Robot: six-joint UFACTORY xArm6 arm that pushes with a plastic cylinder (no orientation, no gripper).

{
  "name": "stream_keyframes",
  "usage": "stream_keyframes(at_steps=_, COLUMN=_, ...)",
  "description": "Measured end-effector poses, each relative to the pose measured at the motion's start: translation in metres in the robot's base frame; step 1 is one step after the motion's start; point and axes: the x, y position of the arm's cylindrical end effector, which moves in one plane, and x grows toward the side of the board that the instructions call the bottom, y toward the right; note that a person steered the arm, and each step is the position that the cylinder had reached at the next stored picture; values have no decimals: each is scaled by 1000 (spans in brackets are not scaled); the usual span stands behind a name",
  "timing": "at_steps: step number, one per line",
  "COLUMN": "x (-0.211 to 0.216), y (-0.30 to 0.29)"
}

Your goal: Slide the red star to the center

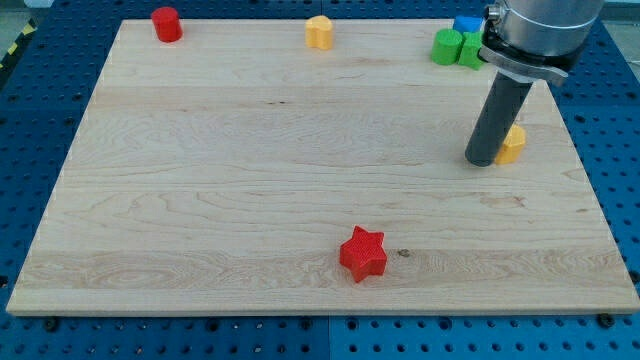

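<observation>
wooden board [250, 190] fills most of the view on a blue pegboard table [40, 340], with the dark rod coming down at the view's right; no pincer on this arm, so nothing to clench or release, and my tip [481, 161] rests on the board just left of a yellow block [512, 143], touching or nearly so. red star [362, 253] sits near the view's bottom edge, a little right of middle, well apart from my tip. along the top edge: red cylinder [166, 23] at left, yellow heart-like block [319, 32] mid, green blocks [456, 47] and blue block [466, 23] clustered right beside the rod.
</observation>
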Motion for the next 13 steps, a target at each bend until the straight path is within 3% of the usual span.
stream_keyframes(at_steps=2, x=0, y=16)
stream_keyframes(at_steps=3, x=0, y=-46)
stream_keyframes(at_steps=4, x=4, y=-153)
stream_keyframes(at_steps=5, x=37, y=-247)
stream_keyframes(at_steps=6, x=94, y=-301)
stream_keyframes(at_steps=7, x=152, y=-297)
stream_keyframes(at_steps=8, x=166, y=-261)
stream_keyframes(at_steps=9, x=163, y=-203)
stream_keyframes(at_steps=11, x=151, y=-145)
stream_keyframes(at_steps=13, x=139, y=-134)
